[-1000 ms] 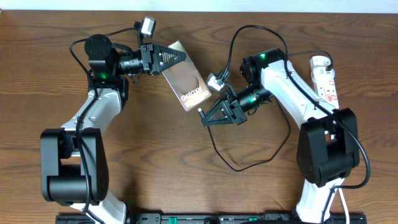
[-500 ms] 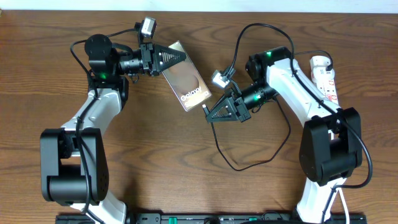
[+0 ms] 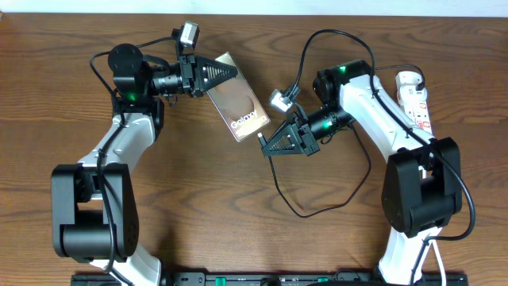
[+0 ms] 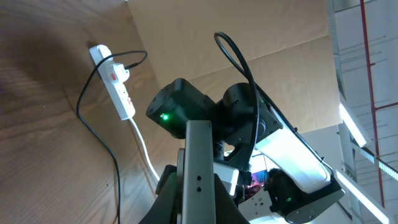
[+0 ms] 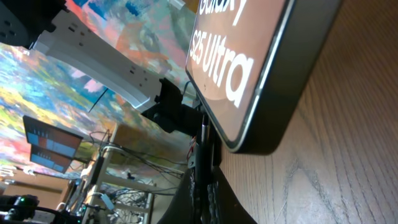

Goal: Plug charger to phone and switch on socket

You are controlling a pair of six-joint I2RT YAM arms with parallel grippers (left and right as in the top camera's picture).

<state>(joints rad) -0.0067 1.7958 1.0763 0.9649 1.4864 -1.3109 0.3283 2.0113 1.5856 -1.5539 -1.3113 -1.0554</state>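
Note:
The phone (image 3: 242,103) is held tilted, clear of the table, with its "Galaxy" lettering towards the right arm. My left gripper (image 3: 230,70) is shut on the phone's far end; the phone's grey edge (image 4: 199,155) stands between the left fingers (image 4: 199,202). My right gripper (image 3: 267,148) is shut on the charger plug tip (image 5: 203,134), which sits just off the phone's near end (image 5: 242,68), apart from it. The black charger cable (image 3: 290,209) loops across the table. The socket (image 3: 414,99), a white power strip, lies at the far right and shows in the left wrist view (image 4: 118,87).
A black cable (image 4: 79,109) runs from the strip's plug over the wood. The white cord of the strip (image 4: 144,152) trails towards the right arm's base. A second black lead (image 3: 305,48) arches above the right wrist camera.
The right gripper has shifted only very slightly with the plug tip. The left arm and phone have not moved.

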